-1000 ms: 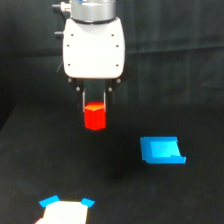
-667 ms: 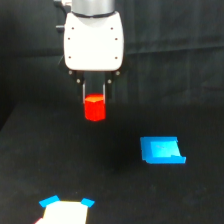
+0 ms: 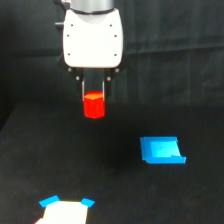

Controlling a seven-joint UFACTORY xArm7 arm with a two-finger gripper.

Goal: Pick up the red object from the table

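End effector [image 3: 93, 100] grips the red block [image 3: 94, 105] above the worktop [image 3: 100, 170]; blue piece [image 3: 161, 150] at 4 o'clock.

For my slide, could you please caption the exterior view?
Gripper holds the red block above the table, blue piece nearby.

Arm hangs straight down, white wrist housing [image 3: 93, 37] upright. Hand [image 3: 93, 102] points downward (two thin fingers [image 3: 83, 92] vertical), clamped on red block [image 3: 94, 105], raised off desk [image 3: 115, 190].
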